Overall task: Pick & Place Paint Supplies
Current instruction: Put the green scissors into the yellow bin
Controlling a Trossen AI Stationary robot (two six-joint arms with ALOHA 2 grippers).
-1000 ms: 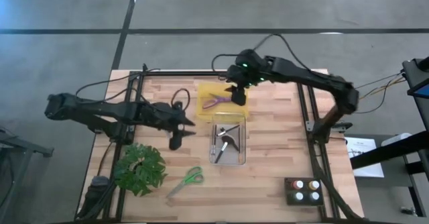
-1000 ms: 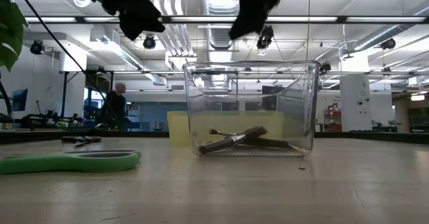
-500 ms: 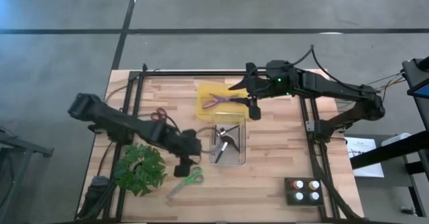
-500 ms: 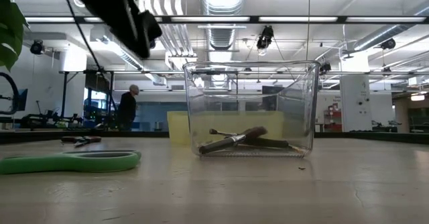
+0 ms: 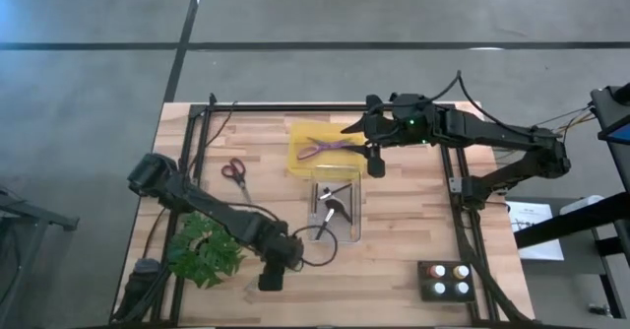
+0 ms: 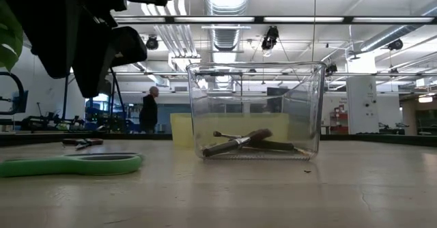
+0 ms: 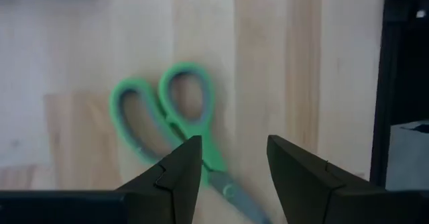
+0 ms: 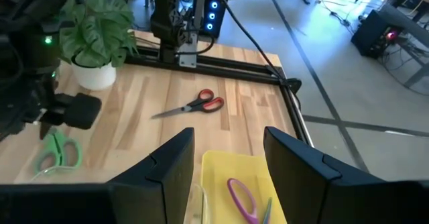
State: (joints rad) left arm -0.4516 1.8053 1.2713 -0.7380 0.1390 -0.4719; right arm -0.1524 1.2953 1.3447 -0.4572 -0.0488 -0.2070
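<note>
Spread with an empty gap between them, the left gripper's (image 7: pixel 228 177) dark, blunt fingers (image 7: pixel 177 174) hang over the green scissors (image 7: pixel 175 123), whose plastic loops and grey blades lie flat on the pale wood near the table's near edge. Parted as well and holding nothing, the right gripper (image 8: pixel 224 167) hovers above the far right of the yellow tray (image 5: pixel 300 158), a shallow opaque box that holds the purple scissors (image 5: pixel 325 149). Just on the near side of the tray stands the clear bin (image 6: pixel 256 108), glossy and straight-walled, with dark-handled brushes (image 6: pixel 239 143) lying across its floor. The red-handled scissors (image 5: pixel 234 172) lie well to the left on the bare planks, and the leafy plant (image 5: pixel 205 248) stands at the near left. Little paint bottles (image 5: pixel 445 280) sit in a dark holder at the near right. The butcher-block table (image 5: pixel 413 221) is framed by black rails; beyond it are a grey floor and a bright workshop where a person (image 6: pixel 149 108) stands.
</note>
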